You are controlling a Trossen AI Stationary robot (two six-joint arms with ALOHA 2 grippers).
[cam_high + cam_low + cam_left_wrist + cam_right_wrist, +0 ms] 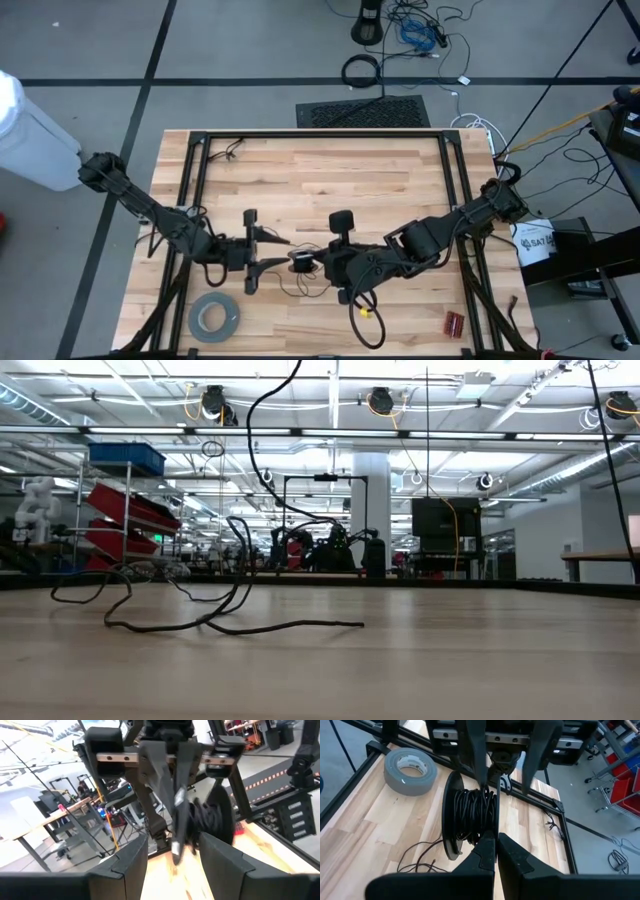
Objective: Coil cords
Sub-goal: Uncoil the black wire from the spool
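right claw (496,851) closed, tips touching wire wound on black spool (470,815). spool held up above mid-worktop (400,190), axis running claw to claw. left claw (507,762) parted, straddling spool opposite. loose wire (422,860) trailed on worktop below spool.

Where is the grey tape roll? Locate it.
In the high view, the grey tape roll lies flat near the table's front-left corner, just in front of the left end effector.
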